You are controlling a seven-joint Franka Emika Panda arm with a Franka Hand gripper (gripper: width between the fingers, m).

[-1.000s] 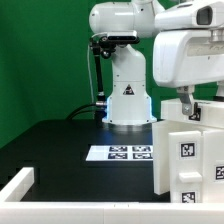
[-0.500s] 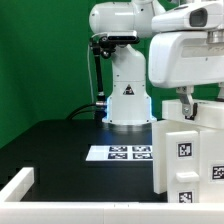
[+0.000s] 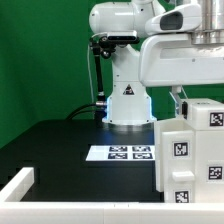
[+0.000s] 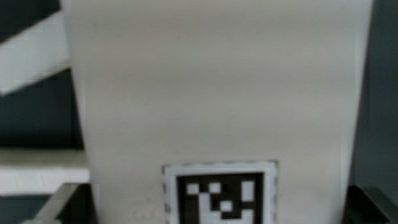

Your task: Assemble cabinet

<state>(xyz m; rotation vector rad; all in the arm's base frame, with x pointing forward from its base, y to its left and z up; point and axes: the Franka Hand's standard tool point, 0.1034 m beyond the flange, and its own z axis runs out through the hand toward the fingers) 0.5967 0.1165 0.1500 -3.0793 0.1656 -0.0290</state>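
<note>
The cabinet [image 3: 190,152] stood upright at the exterior view's right, near the front edge of the black table [image 3: 60,150], its white faces carrying square black-and-white tags. Compared with half a second earlier, the arm's large white wrist housing [image 3: 180,55] had turned in place, and the cabinet showed a little more of its upper block, with a tag now visible on its top right face. The claw sat just above the cabinet's top, partly hidden behind the housing, its fingers part open. In the wrist view, a tall white panel of the cabinet [image 4: 178,100] filled the picture, one tag near its lower end. The marker board [image 3: 120,153] lay flat on the table, just left of the cabinet, unchanged. A white strip [image 3: 15,185] lay at the near left corner.
</note>
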